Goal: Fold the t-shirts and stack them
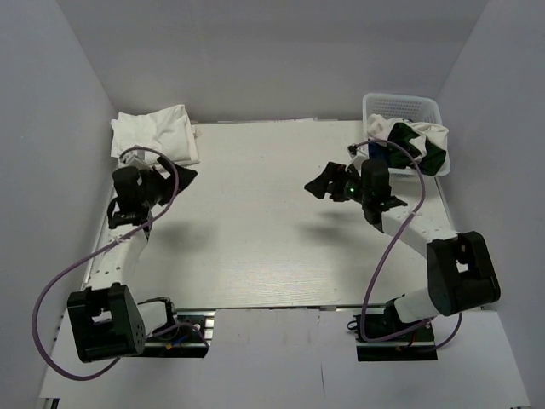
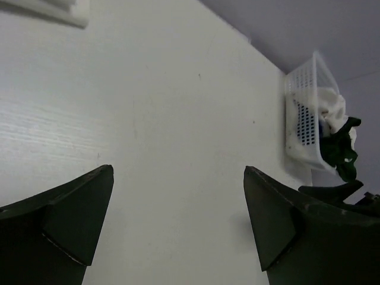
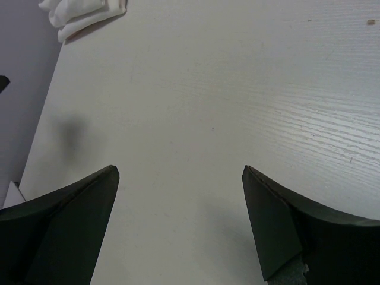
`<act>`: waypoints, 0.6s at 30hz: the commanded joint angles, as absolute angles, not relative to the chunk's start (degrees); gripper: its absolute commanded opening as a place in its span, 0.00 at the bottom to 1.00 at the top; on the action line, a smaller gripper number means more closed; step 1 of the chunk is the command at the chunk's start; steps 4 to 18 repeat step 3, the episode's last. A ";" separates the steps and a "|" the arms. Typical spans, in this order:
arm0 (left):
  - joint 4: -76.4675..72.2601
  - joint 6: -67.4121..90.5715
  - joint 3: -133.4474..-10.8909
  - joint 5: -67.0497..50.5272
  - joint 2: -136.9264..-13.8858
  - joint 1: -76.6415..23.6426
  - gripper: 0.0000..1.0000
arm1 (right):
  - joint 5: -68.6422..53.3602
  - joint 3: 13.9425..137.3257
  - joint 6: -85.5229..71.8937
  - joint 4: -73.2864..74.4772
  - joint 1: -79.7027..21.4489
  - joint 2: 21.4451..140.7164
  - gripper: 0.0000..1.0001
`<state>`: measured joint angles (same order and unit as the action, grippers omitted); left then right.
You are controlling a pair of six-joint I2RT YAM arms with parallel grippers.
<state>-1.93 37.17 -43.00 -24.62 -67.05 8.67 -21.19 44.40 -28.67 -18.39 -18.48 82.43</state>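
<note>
- left gripper [image 1: 184, 176]: fingers [image 2: 65, 225] spread wide apart, nothing between them, only bare table [image 1: 272, 247] shows in the gap in the wrist view
- left gripper hangs over the table near the far left corner, just beside the white t-shirt pile [image 1: 155, 135]; can't tell whether it touches the cloth
- right gripper [image 1: 322, 184]: fingers [image 3: 285, 225] also wide apart, holding nothing, tips off the table surface, bare wood grain between them
- right gripper sits toward the far right part of the table, pointing left, near the basket [image 1: 400, 104] but apart from it
- white t-shirt pile: folded stack on the far left corner of the table, partly over the far edge
- basket: white lattice, at the far right corner
- t-shirts in the basket [image 1: 419, 141]: white and dark green cloth bunched together, spilling over the basket's near rim, a bit of blue showing underneath
- middle of the table carries only the arms' shadows
</note>
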 commanded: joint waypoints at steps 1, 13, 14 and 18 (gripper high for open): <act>-2.82 37.71 -41.23 -25.06 -61.09 8.26 1.00 | -23.20 41.58 -31.02 -26.70 -18.28 80.77 0.90; -1.68 36.57 -41.22 -23.91 -61.08 7.73 1.00 | -23.55 41.05 -31.72 -29.17 -18.28 80.86 0.90; -1.68 36.57 -41.22 -23.91 -61.08 7.73 1.00 | -23.55 41.05 -31.72 -29.17 -18.28 80.86 0.90; -1.68 36.57 -41.22 -23.91 -61.08 7.73 1.00 | -23.55 41.05 -31.72 -29.17 -18.28 80.86 0.90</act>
